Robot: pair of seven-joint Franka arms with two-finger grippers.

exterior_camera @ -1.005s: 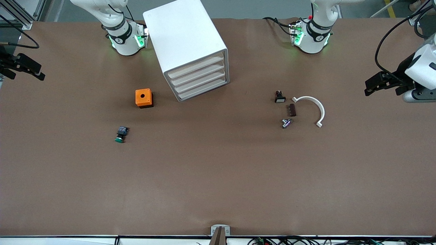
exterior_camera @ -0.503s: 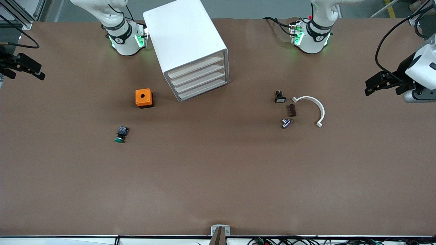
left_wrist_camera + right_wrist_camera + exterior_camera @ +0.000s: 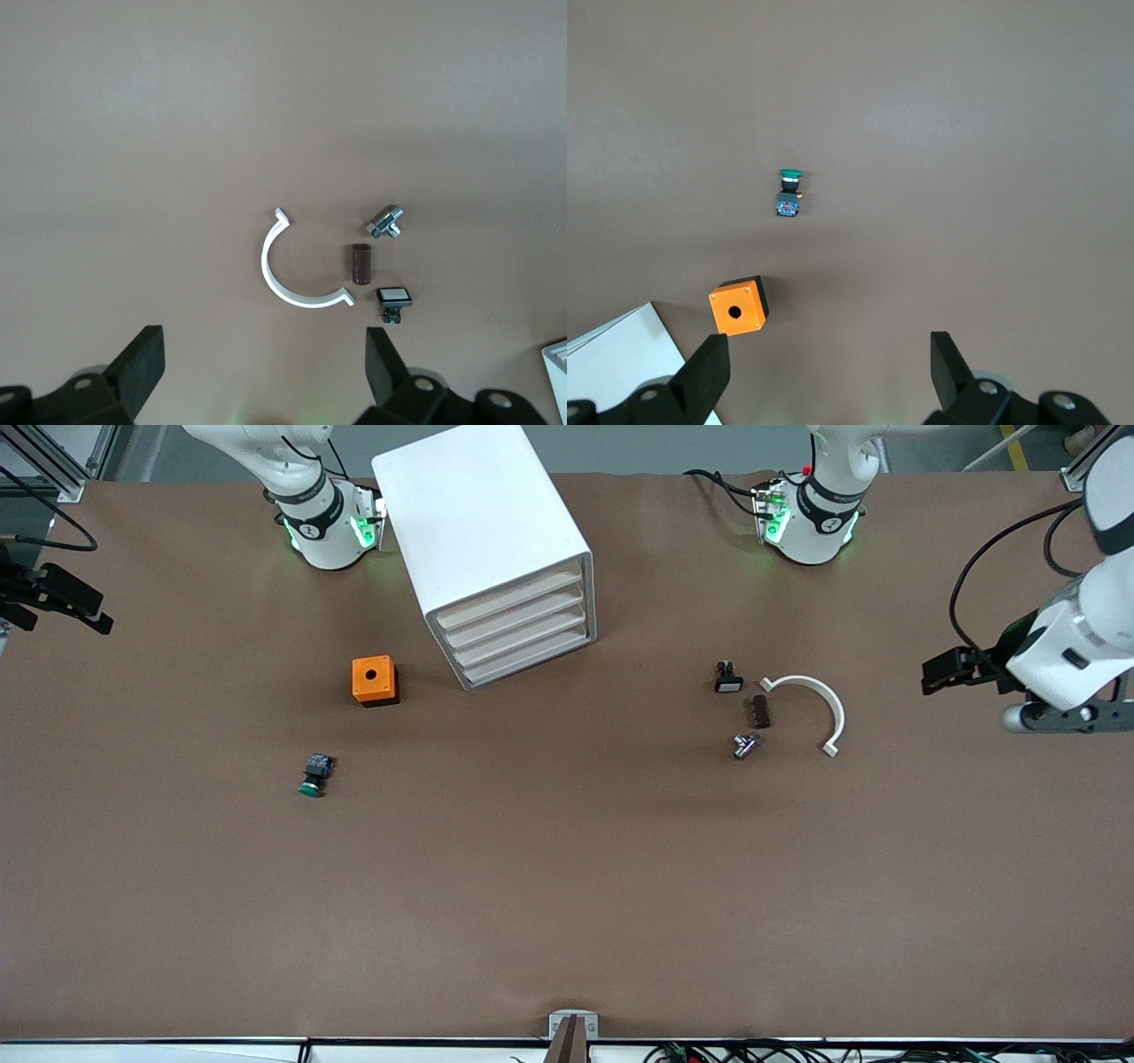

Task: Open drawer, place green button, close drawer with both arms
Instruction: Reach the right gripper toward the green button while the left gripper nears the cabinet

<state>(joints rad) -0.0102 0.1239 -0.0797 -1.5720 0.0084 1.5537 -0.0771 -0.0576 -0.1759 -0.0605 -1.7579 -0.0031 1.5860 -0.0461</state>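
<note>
Stage: nothing begun; all four drawers shut, button on the desk.
Cabinet: white box, w/ four alike tray drawers stacked, fronts angled toward the front camera. Stands between the two arm bases.
Drawer: plain front, no handle seen. Prob. light plastic, slides easy; the cabinet may shift when one is pulled, so the 2nd arm likely needs to brace the box. Grip pt: the lip under the front edge, judging by the gaps between fronts.
Button: lies on its side on the desk, green cap pointing toward the front camera, black-blue body farther. Nearer the camera than the orange cube, well apart from the cabinet, toward the right arm's end.
Button handling: small, rigid, light; round cap could roll or slip. Best hold looks to be across the squarer black-blue body, not the cap.
Right tool: released, fingers spread wide, nothing between them; up over the desk edge at the right arm's end, the button and cube below in its wrist view.
Left tool: released, fingers wide, empty; over the desk at the left arm's end, near the white C-clip.
Other bits: black part w/ white face, brown block, small metal fitting, clustered just beside the C-clip.
Risk: picking the white-faced part instead of the green one.
</note>
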